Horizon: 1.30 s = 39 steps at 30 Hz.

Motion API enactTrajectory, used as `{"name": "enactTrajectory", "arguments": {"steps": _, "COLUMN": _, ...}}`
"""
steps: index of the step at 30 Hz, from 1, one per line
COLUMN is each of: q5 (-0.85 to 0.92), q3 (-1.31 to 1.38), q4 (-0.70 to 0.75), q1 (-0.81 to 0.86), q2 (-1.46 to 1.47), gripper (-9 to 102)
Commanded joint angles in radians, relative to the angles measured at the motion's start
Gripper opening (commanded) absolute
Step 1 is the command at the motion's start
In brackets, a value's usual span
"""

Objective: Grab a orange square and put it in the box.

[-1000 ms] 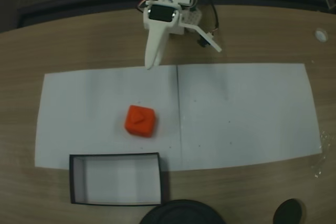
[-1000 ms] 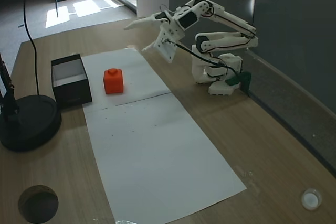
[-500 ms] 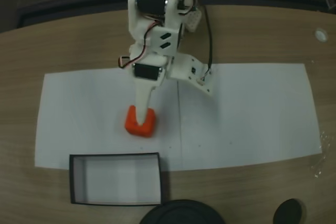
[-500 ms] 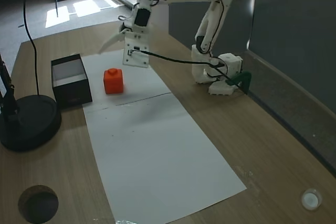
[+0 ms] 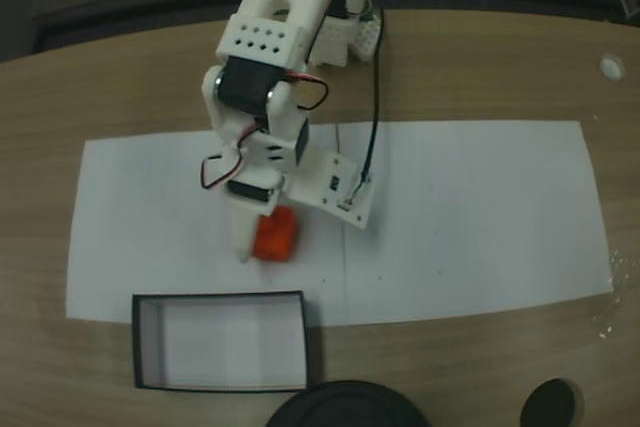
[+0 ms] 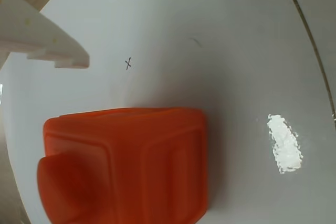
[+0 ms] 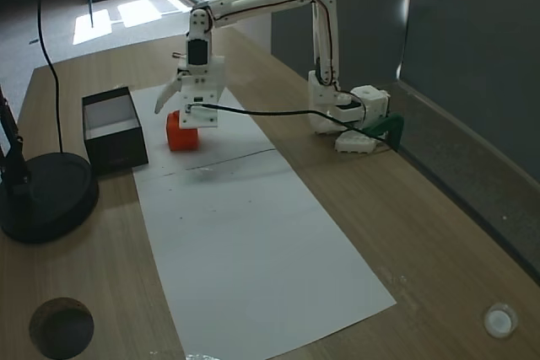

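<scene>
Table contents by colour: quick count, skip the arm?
Orange: 1, the cube
Black-walled: 1, the box
White: 2, the paper sheets; a seam divides them
Black: 1, the round base
Total: 5

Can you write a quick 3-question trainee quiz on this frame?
1. True or false: the orange square lies inside the box.
2. What does the orange square rest on? A) white paper sheet B) bare wood C) the black round base
3. In a fixed view from above, are the jaws of the gripper open or shut?

Key: 1. False, it sits on the paper beside the box. 2. A. 3. Open, with one finger on each side of the cube, not yet closed on it.
</scene>
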<state>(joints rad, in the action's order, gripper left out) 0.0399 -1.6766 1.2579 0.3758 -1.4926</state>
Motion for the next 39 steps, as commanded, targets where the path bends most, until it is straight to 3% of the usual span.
{"name": "enactTrajectory", "arguments": {"steps": 1, "q5": 0.003, "q3": 0.064, "q4": -0.005, "q1": -0.003, "q2": 0.012, "gripper": 42}}
{"name": "enactTrajectory", "arguments": {"steps": 5, "q5": 0.012, "q3": 0.080, "q4": -0.006, "q1": -0.017, "q2": 0.075, "gripper": 39}}
{"name": "enactTrajectory", "arguments": {"steps": 10, "q5": 0.061, "q3": 0.086, "q4": -0.006, "q1": -0.028, "q2": 0.129, "gripper": 10}}
{"name": "enactTrajectory", "arguments": {"steps": 12, "q5": 0.064, "q3": 0.086, "q4": -0.025, "q1": -0.025, "q2": 0.141, "gripper": 4}}
{"name": "enactTrajectory", "arguments": {"steps": 19, "q5": 0.058, "q3": 0.179, "q4": 0.000, "q1": -0.025, "q2": 0.094, "gripper": 4}}
{"name": "enactTrajectory", "arguments": {"steps": 25, "q5": 0.058, "q3": 0.546, "q4": 0.147, "q1": -0.029, "q2": -0.038, "gripper": 4}}
{"name": "enactTrajectory", "arguments": {"steps": 29, "q5": 0.058, "q3": 0.805, "q4": 0.164, "q1": -0.032, "q2": -0.058, "gripper": 4}}
{"name": "enactTrajectory", "arguments": {"steps": 39, "q5": 0.066, "q3": 1.155, "q4": 0.129, "q1": -0.152, "q2": 0.229, "gripper": 4}}
